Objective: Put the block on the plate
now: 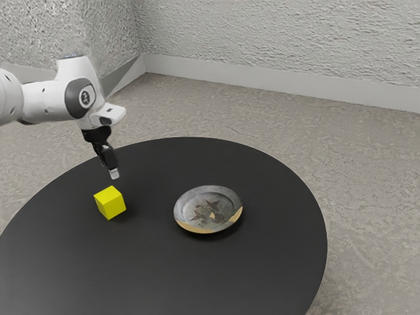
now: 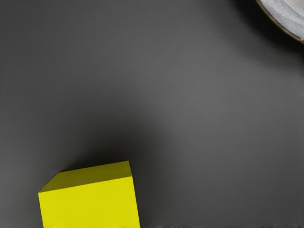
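- A white robot arm (image 1: 46, 100) comes in from the exterior view's left, its black gripper (image 1: 114, 174) pointing down over a round black table (image 1: 197, 275).
- The gripper hangs above the tabletop, near the block and apart from it; whether it is spread or closed, I cannot tell.
- The block (image 1: 110, 203), a bright yellow cube, sits on the table, off the plate, with a stretch of black tabletop between the two.
- The plate (image 1: 209, 209) lies toward the exterior view's right from the block; it is round and grey, with a dark pattern in its middle and golden patches at its rim.
- The wrist view looks down on the block's bright top and one darker side, plus part of the plate's rim.
- Behind the table are a grey-brown floor (image 1: 367, 190) and rough, pale walls (image 1: 282, 39).
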Robot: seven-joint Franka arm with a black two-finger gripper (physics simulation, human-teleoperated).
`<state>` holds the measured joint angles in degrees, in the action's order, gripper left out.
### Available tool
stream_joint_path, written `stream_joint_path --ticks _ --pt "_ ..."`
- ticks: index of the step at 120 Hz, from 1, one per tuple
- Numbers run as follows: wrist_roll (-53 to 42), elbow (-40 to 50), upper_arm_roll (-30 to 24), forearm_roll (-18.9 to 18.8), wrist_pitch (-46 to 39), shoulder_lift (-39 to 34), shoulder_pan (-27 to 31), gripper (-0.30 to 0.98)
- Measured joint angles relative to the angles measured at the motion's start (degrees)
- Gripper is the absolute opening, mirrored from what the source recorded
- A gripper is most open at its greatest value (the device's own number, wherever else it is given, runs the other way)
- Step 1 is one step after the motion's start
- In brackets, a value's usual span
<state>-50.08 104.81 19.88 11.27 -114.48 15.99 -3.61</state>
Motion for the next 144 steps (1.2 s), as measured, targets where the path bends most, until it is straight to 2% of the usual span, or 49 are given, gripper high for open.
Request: stream_joint_path --ticks 24,60,92,144 --pt "-3.71 6.21 1.43 0.21 -2.8 -5.13 0.06 0.69" --pt "-5.5 9.73 4.17 -0.62 -4.42 -6.64 0.07 0.69" --pt "-6.58 7.81 4.36 -0.85 -5.33 -2.47 0.06 0.69" --pt "-7.67 4.99 3.21 1.59 -5.76 2.83 -0.3 0.69"
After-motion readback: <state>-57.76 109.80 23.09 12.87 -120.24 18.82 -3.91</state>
